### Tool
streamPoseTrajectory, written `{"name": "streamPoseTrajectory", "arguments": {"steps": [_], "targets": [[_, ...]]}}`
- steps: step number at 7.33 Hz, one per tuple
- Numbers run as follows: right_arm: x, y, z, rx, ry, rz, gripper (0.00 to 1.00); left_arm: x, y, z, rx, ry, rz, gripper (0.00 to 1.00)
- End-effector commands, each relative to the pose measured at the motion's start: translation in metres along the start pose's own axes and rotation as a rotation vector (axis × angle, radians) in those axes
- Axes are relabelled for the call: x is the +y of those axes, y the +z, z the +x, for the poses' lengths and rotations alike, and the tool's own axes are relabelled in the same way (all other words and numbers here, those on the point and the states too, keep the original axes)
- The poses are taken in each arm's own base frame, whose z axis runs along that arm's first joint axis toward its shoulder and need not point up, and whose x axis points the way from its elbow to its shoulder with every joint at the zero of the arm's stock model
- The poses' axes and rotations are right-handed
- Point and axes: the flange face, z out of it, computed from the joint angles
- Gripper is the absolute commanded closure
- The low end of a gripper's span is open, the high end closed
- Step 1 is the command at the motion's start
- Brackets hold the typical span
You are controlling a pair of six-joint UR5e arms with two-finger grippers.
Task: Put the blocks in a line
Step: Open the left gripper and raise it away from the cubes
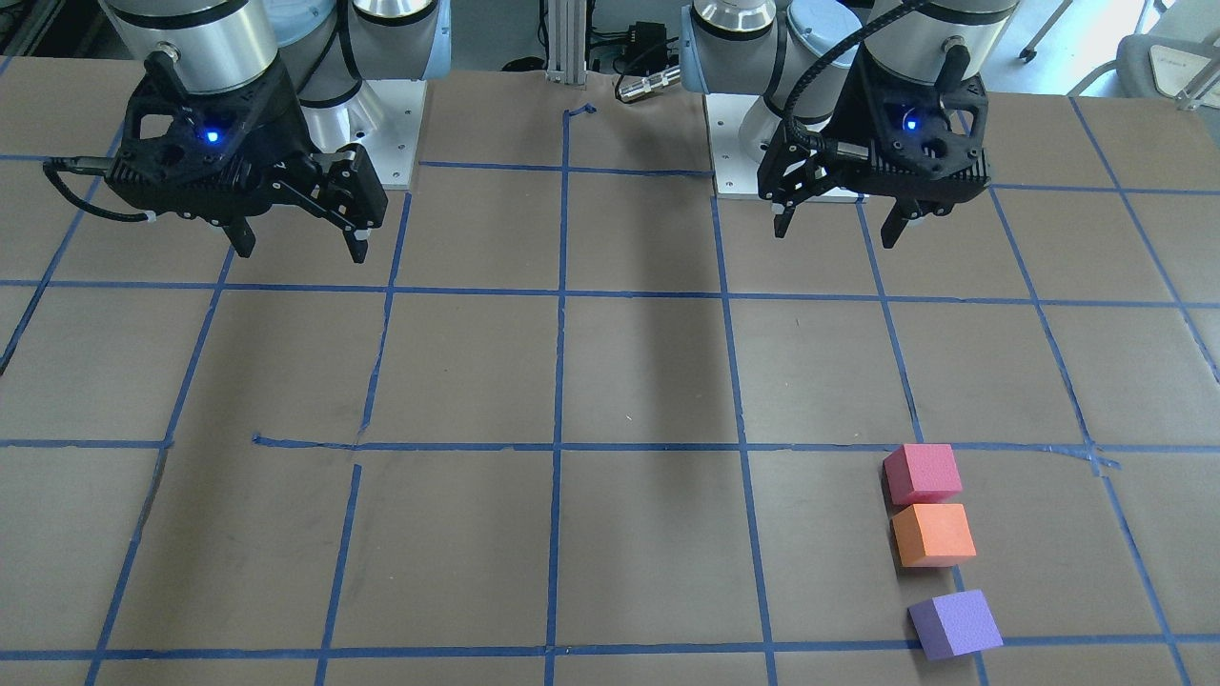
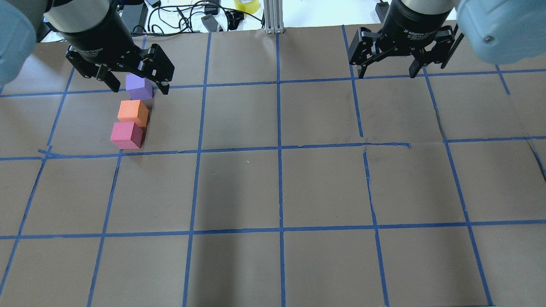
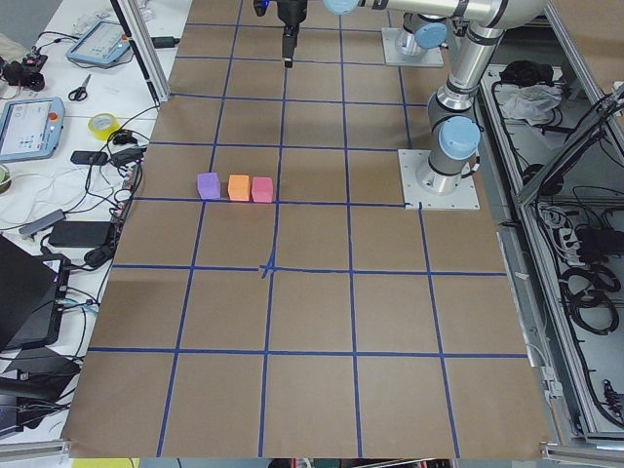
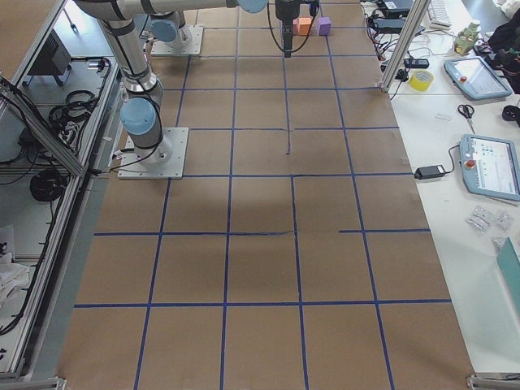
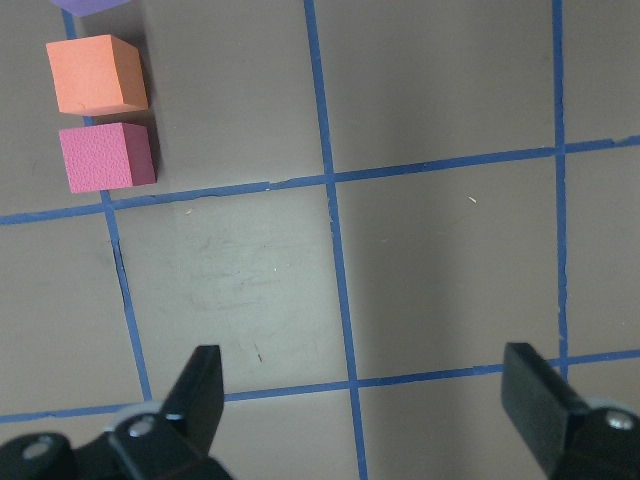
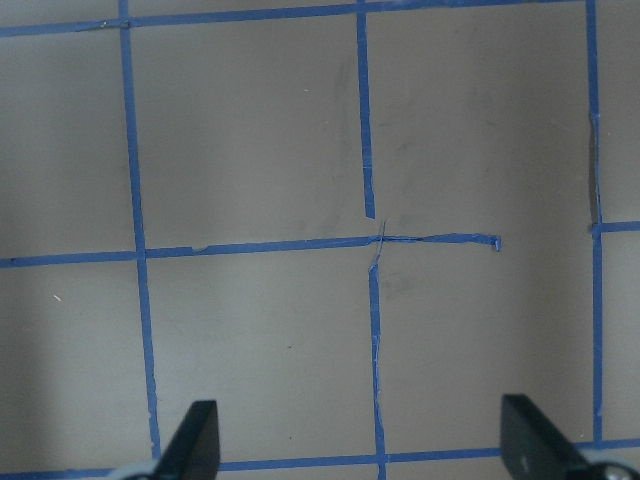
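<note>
Purple block [image 1: 953, 624], orange block [image 1: 932, 534], pinkish-red block [image 1: 922, 474] in a row; left gripper [image 1: 837, 233], "Adaptive"-lettered right gripper [image 2: 387, 75] both spread, empty.

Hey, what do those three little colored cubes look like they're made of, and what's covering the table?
The pink block, orange block and purple block look like matte foam: dull, finely grained faces, no shine; a harder material can't be ruled out. The table covering looks like brown paper, flat and unglossy, gridded with blue tape.
</note>
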Motion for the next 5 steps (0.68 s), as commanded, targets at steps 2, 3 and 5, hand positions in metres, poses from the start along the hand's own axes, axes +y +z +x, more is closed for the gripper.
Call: {"name": "streamPoseTrajectory", "arguments": {"steps": [2,3,5], "targets": [[0.0002,0.0005,0.0000,0.001,-0.001,-0.001,0.00,0.0076,-0.0057,0.0010,-0.005,0.002,0.006,0.00],[0.0002,0.0005,0.0000,0.001,-0.001,-0.001,0.00,0.0073,-0.0057,-0.0005,-0.005,-0.001,0.006,0.00],[0.0002,0.0005,0.0000,0.001,-0.001,-0.001,0.00,0.0071,-0.0047,-0.0028,-0.005,-0.006,0.003,0.00]]}}
